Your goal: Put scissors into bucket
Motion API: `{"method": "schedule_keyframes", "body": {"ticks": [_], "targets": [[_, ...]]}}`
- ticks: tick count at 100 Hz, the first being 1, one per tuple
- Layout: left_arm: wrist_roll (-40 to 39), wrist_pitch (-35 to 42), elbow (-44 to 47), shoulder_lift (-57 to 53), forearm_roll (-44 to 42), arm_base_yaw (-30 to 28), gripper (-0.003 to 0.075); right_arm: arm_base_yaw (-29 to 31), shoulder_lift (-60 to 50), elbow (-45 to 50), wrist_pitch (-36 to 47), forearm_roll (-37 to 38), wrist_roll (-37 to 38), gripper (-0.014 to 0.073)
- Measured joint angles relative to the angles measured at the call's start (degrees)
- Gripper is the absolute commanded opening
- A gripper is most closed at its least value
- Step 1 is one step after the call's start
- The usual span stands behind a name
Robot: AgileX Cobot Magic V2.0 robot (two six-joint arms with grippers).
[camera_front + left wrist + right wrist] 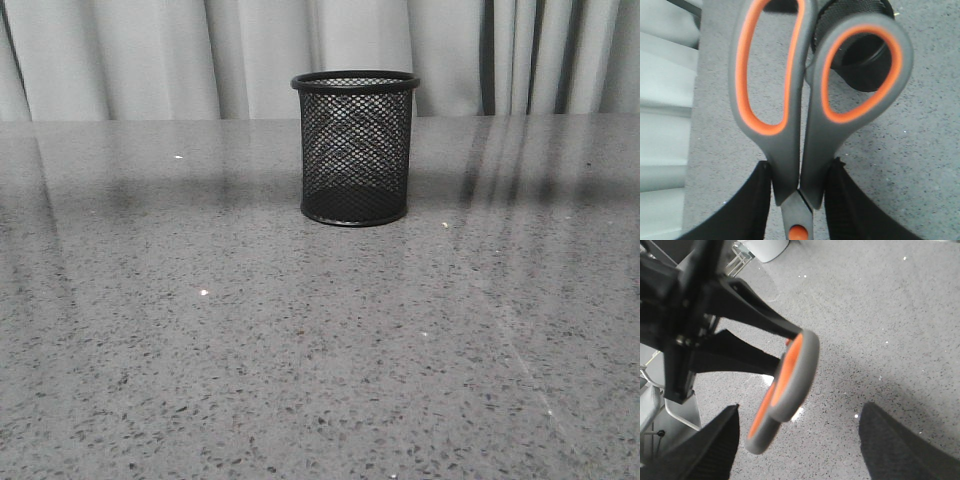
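**Gripping the scissors above the speckled counter**

Nearest us, in the left wrist view, the left gripper [799,200] has its ribbed black fingers [752,210] clenched on the scissors [790,165], pinching the matte grey shanks just above the orange pivot screw. Two smooth grey handle loops lined in orange fan out from there, one long and oval, the other rounder. Through the rounder loop we see part of the bucket [860,60], a dark mesh cylinder lying beyond.

From the right wrist, the right gripper [797,442] hangs released, its textured fingers [900,445] wide apart over the grey counter [880,315], with the scissor loops edge-on between them and the left arm.

Farther off, in the front view, the bucket [355,148] stands upright on the polished, flecked counter [300,350], its diamond wire mesh capped by a solid rolled rim, pale pleated curtains [150,55] behind.
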State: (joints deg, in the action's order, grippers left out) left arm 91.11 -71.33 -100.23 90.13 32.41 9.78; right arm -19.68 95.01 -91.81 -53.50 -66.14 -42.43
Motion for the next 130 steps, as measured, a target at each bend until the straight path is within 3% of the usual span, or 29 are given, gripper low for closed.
{"method": "schedule_keyframes", "body": {"ticks": [36,43,79,93,110,115,130], "targets": [[0.00,0.18,-0.90,0.00,0.50,0.00,0.0049,-1.92,1.31,-0.93,2.56,-2.47,0.00,0.0454],[0.00,0.28,-0.90,0.00,0.68,0.00,0.0049,-2.29,2.00,-1.32,2.86,-3.58,0.00,0.0422],[0.00,0.98,-0.90,0.00,1.06,0.00,0.0059,-2.50,3.73,-1.34,2.94,-7.02,0.40,-0.0074],[-0.55,1.75,-0.90,-0.05,1.43,0.00,0.0182,-2.50,3.73,-1.34,3.09,-7.71,1.17,-0.0074],[-2.18,0.91,-0.90,-0.43,2.96,0.00,0.0464,-2.40,3.73,-1.34,3.09,-7.09,0.51,-0.0074],[-2.45,0.63,-0.90,-1.08,3.62,0.00,0.0487,-2.40,3.73,-1.34,3.09,-6.97,0.42,-0.0074],[-2.94,0.51,-0.90,-4.35,4.53,0.00,0.0454,-2.29,3.73,-2.97,2.95,-6.22,0.29,-0.0073]]}}
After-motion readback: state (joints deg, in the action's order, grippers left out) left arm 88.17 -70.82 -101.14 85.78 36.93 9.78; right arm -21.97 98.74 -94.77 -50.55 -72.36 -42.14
